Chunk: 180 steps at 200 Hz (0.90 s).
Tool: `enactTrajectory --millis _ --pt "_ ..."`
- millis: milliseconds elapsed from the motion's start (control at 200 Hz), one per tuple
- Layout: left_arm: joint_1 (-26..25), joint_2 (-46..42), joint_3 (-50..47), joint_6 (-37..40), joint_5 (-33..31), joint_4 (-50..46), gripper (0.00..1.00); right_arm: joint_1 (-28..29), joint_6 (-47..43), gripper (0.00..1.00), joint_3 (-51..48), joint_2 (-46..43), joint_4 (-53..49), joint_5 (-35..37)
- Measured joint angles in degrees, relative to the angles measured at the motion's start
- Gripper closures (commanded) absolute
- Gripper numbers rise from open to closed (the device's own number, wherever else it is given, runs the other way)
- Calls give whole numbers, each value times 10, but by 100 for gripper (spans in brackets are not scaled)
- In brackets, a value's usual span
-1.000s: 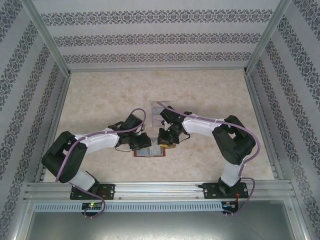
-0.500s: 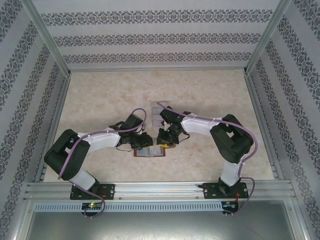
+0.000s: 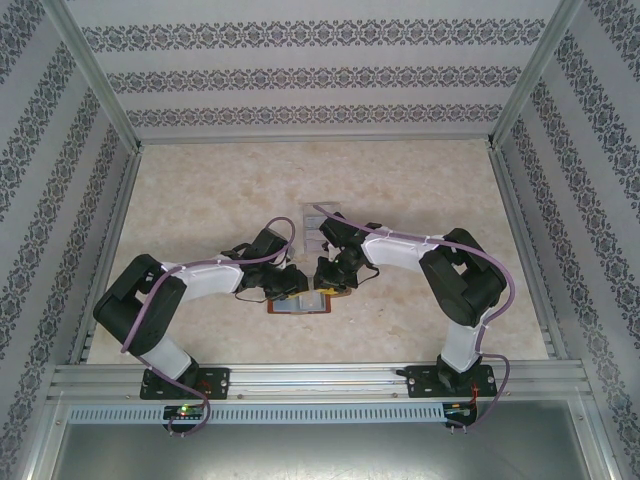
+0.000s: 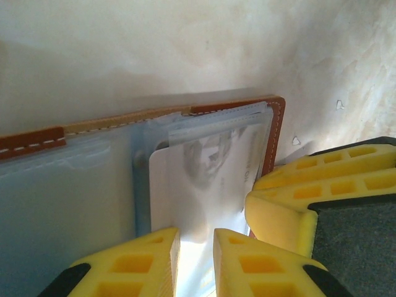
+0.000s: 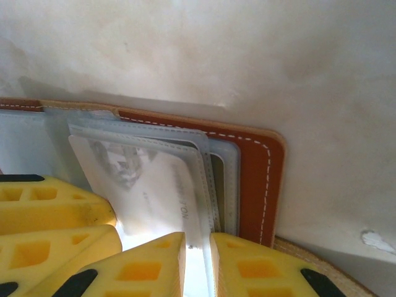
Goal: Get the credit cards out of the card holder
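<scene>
Looking down from the top camera, I have both arms bent in toward the middle of the frame, where the brown card holder (image 3: 300, 304) lies open on the pale surface (image 3: 200, 200). My left pincer (image 3: 284, 288) is over its upper left and my right pincer (image 3: 328, 280) over its upper right. A clear rack (image 3: 318, 222) stands just above them in the frame.

From my left wrist, the left pincer (image 4: 197, 235) sits at the bottom edge. Its yellow fingers are a narrow slit apart and clasp nothing that I can make out. A pale card (image 4: 198, 179) sticking partway out of a clear pocket shows through the slit. One finger (image 4: 309, 185) of the right pincer lies at the right edge, beside the holder's brown border.

From my right wrist, the right pincer (image 5: 198, 238) is likewise only slightly parted, at the bottom over the pocket's edge and a pale printed card (image 5: 148, 179). I cannot tell whether it grips anything. The stitched brown border runs to the right.
</scene>
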Motion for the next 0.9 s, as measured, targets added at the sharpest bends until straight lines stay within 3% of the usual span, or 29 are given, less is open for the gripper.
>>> enactTrajectory --millis 899 --pt "0 -60 18 29 -66 -96 74 3 -9 74 5 2 -6 6"
